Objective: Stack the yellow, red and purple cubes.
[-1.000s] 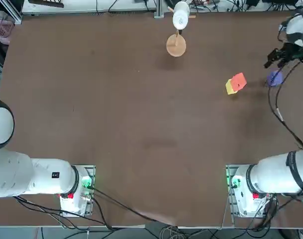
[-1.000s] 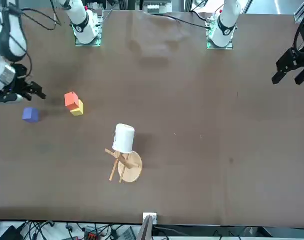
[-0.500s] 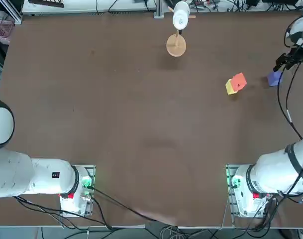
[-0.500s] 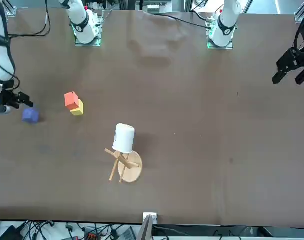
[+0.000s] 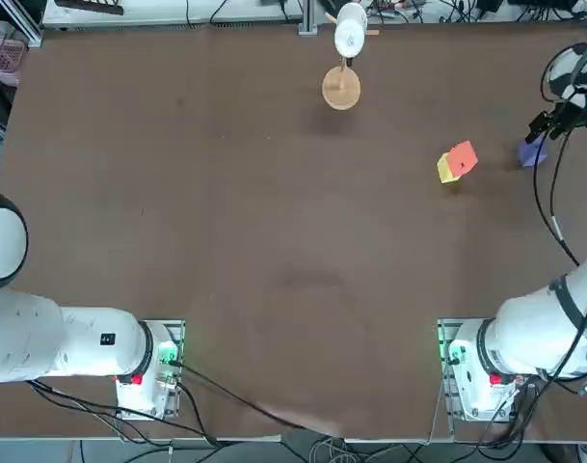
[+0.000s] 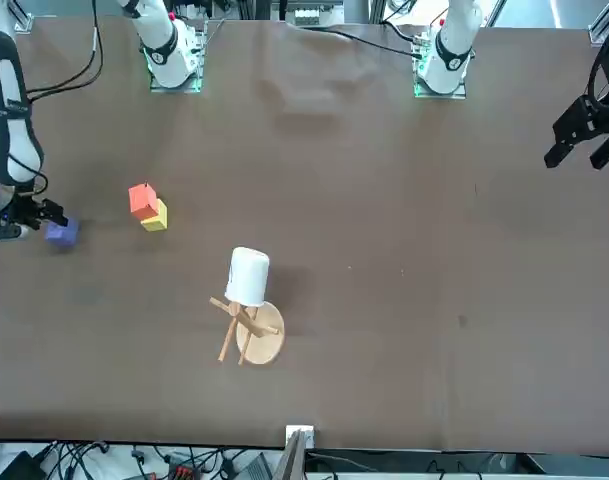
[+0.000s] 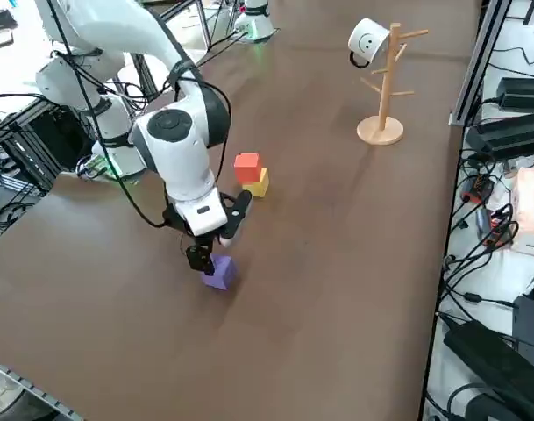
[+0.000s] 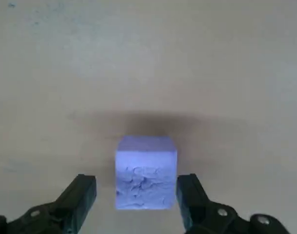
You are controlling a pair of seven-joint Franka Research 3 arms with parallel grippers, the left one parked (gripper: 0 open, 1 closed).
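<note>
Currently, right claw (image 8: pixel 136 202) apart, near purple cube (image 8: pixel 146 173), red cube (image 7: pixel 247 167) atop yellow (image 7: pixel 257 183).

A wooden stand (image 7: pixel 385 105) is standing on its round base on the worktop (image 7: pixel 337 289), a white mug (image 7: pixel 369 40) hanging from one of its pegs. Black cables (image 7: pixel 477 254) are lying tangled beyond the worktop's edge, near dark boxes (image 7: pixel 510 136).

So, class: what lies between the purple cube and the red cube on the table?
Only bare brown tabletop lies between the purple cube and the red cube; the front view shows it.
</note>
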